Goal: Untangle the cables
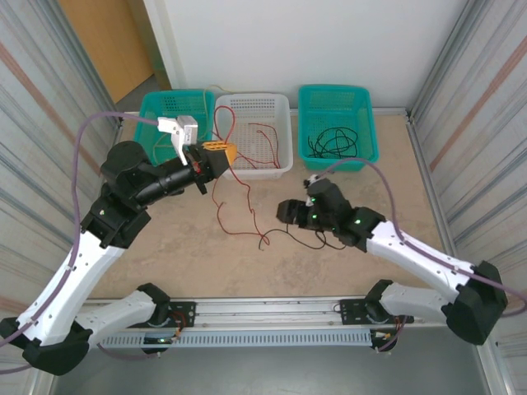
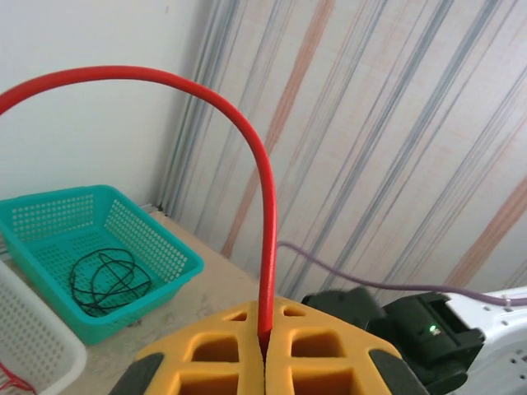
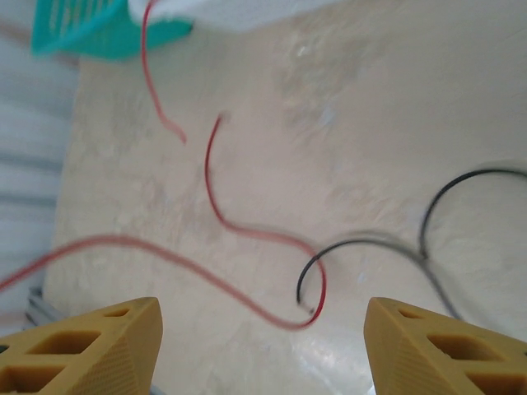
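My left gripper (image 1: 221,152) is raised in front of the white basket (image 1: 282,105) and is shut on a red cable (image 2: 268,214). That cable arches up out of the yellow jaws (image 2: 265,346). From there the red cable (image 1: 217,202) hangs to the table and curls toward the middle. My right gripper (image 1: 286,212) hovers low over the table, open (image 3: 262,306). Between and beyond its fingertips lie a red cable loop (image 3: 247,232) and a black cable (image 3: 362,243), the black end crossing the red loop. Nothing is between its fingers.
Three baskets stand along the back: a teal one (image 1: 156,105) at the left, the white one holding more red cable (image 1: 265,136), and a teal one (image 1: 372,123) at the right with coiled black cable (image 1: 332,142). Striped walls close both sides.
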Tool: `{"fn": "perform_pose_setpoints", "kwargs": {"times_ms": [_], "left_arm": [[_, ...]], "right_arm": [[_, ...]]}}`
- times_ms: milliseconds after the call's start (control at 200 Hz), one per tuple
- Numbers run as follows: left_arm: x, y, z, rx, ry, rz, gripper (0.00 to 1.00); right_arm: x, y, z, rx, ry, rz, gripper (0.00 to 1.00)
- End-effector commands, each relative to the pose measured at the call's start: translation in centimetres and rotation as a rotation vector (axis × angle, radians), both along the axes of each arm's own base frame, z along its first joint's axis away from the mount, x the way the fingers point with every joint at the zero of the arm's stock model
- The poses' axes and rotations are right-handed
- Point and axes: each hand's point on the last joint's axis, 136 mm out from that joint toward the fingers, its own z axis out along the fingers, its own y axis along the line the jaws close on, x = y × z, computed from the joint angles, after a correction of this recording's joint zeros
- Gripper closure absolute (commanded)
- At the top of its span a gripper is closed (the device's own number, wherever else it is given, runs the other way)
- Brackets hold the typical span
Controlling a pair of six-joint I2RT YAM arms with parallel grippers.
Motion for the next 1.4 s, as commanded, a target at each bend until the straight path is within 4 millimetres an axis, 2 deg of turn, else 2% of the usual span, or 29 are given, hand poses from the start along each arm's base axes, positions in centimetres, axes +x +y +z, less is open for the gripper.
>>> {"fn": "perform_pose_setpoints", "kwargs": {"times_ms": [0, 100, 261, 411, 441, 476, 521, 561, 702, 812, 897, 967, 1047, 1072, 1213, 1393], "left_arm": [[-1.0, 0.2, 1.7, -0.06, -0.018, -0.036, 1.0], [-1.2, 0.3, 2.4, -0.08, -0.026, -0.04, 1.0], [-1.6, 0.4, 3.3, -0.097, -0.037, -0.048, 1.0], [-2.0, 0.5, 4.2, -0.107, -0.055, -0.061, 1.0], [-2.0, 0.6, 4.4, -0.109, -0.057, -0.059, 1.0], [-2.1, 0.7, 4.5, -0.11, -0.06, -0.056, 1.0], [-2.0, 0.8, 4.6, -0.107, -0.066, -0.046, 1.0], [-2.0, 1.0, 4.8, -0.102, -0.072, -0.036, 1.0], [-1.8, 1.4, 5.5, -0.093, -0.084, -0.005, 1.0], [-1.3, 1.7, 6.2, -0.093, -0.085, 0.024, 1.0], [0.0, 2.1, 6.3, -0.074, -0.075, 0.092, 1.0], [1.3, 2.7, 5.8, -0.055, -0.048, 0.157, 1.0], [2.9, 3.2, 4.7, -0.034, -0.013, 0.207, 1.0], [3.4, 3.3, 4.3, -0.028, 0.001, 0.221, 1.0], [6.0, 4.0, 2.5, -0.014, 0.057, 0.281, 1.0], [8.6, 4.6, 2.2, 0.012, 0.067, 0.33, 1.0]], "right_arm": [[-0.3, 3.5, 1.3, -0.03, -0.064, 0.114, 0.37], [-0.5, 5.5, -0.4, -0.071, -0.05, 0.156, 0.38], [0.7, 7.1, -3.6, -0.058, 0.019, 0.145, 0.38], [1.4, 9.1, -6.8, -0.025, 0.102, 0.155, 0.44], [1.4, 9.4, -7.3, -0.023, 0.115, 0.156, 0.5], [1.4, 9.5, -8.0, -0.029, 0.131, 0.147, 0.6], [1.6, 9.1, -8.8, -0.047, 0.148, 0.12, 0.76], [1.7, 8.7, -9.5, -0.056, 0.162, 0.098, 0.85], [1.5, 7.3, -10.8, -0.056, 0.197, 0.062, 0.95], [0.9, 6.4, -11.5, -0.078, 0.209, 0.056, 0.98], [0.6, 6.0, -11.5, -0.09, 0.209, 0.057, 0.91], [0.4, 5.5, -10.9, -0.105, 0.192, 0.056, 0.77], [0.6, 4.7, -9.4, -0.129, 0.154, 0.043, 0.58], [0.6, 4.4, -8.9, -0.14, 0.144, 0.037, 0.55], [0.9, 2.4, -5.2, -0.187, 0.058, 0.01, 0.45], [0.5, -1.1, -1.2, -0.203, -0.039, -0.053, 0.39]]}}
